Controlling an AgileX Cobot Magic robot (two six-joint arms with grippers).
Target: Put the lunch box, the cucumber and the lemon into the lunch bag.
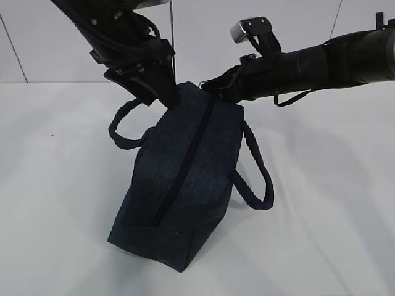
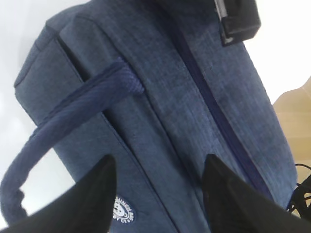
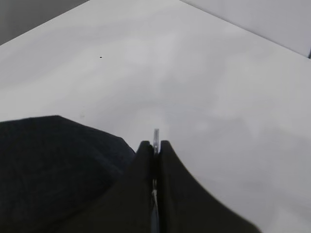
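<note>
Zipped lunch bag on white worktop; left pincer open astride its far end, right pincer closed on the metal ring pull

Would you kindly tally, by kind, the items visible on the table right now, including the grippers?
Lunch bag, navy, zipper shut: 1
Bag handles: 2
Grippers: 2, left gripper and right gripper
Lunch box, cucumber, lemon: 0 in view
Total: 5
</note>
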